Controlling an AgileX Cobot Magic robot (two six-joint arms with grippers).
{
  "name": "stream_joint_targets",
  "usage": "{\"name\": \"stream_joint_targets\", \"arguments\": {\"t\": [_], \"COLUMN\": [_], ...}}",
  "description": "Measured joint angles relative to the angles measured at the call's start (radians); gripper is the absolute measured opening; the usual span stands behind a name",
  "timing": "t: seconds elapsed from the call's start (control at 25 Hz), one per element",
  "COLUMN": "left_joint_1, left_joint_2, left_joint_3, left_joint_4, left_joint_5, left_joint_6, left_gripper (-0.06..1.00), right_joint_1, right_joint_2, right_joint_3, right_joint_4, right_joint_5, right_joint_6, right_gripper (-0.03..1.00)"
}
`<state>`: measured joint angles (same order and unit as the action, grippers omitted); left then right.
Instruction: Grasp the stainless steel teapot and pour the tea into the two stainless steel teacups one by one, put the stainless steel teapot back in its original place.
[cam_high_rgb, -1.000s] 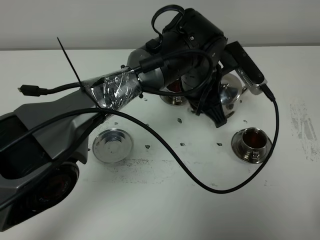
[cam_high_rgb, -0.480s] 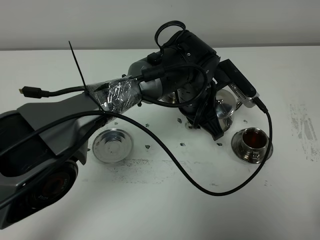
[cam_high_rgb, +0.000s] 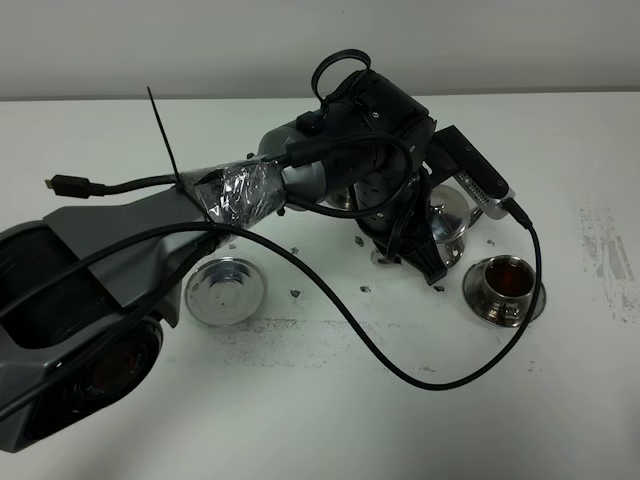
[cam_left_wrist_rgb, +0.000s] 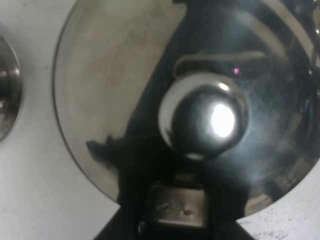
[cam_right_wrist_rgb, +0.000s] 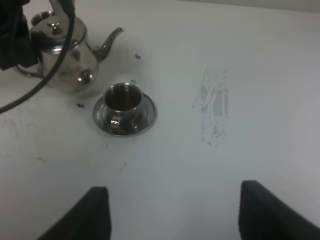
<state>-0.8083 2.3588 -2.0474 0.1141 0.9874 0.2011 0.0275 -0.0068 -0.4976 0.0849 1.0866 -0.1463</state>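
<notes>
Exterior high view shows the left arm reaching across the middle of the white table (cam_high_rgb: 330, 420), its gripper (cam_high_rgb: 425, 250) down over the stainless steel teapot (cam_high_rgb: 450, 215), which sits just left of and slightly farther back than the near teacup (cam_high_rgb: 503, 285). That cup stands on its saucer and holds dark tea. The second teacup (cam_high_rgb: 345, 197) is mostly hidden under the arm's wrist, farther left; only a sliver of it shows. The round steel tray (cam_high_rgb: 226, 291) lies empty well to the left, near the arm's base.

The left wrist camera looks straight down on the lid knob (cam_left_wrist_rgb: 202, 120), so the gripper is directly above the pot. Its fingers are closed on the handle. The right gripper (cam_right_wrist_rgb: 172, 212) hangs well apart to the right, fingers spread and empty, with the pot (cam_right_wrist_rgb: 62, 55) and the filled cup (cam_right_wrist_rgb: 123, 102) ahead of it.

The main risk, as I judge it, is closeness: the pot stands nearly touching the near cup's saucer, and a sideways swing to the right could clip it and spill tea. A loose grip on the thin loop handle would let the pot swing and dribble from the spout (cam_right_wrist_rgb: 109, 41). The hanging black cable (cam_high_rgb: 400, 370) loops close to the near cup and could snag it as the arm travels left.
</notes>
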Motion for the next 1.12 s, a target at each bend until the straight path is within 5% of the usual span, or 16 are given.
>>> {"name": "stream_joint_targets", "arguments": {"t": [1.12], "left_joint_1": [0.012], "left_joint_2": [-0.009], "left_joint_3": [0.002], "left_joint_4": [-0.001], "left_joint_5": [0.043], "left_joint_6": [-0.001], "left_gripper": [0.18], "right_joint_1": [0.0], "right_joint_2": [0.0], "right_joint_3": [0.0], "right_joint_4": [0.0], "right_joint_5": [0.0], "right_joint_6": [0.0], "right_gripper": [0.56]}}
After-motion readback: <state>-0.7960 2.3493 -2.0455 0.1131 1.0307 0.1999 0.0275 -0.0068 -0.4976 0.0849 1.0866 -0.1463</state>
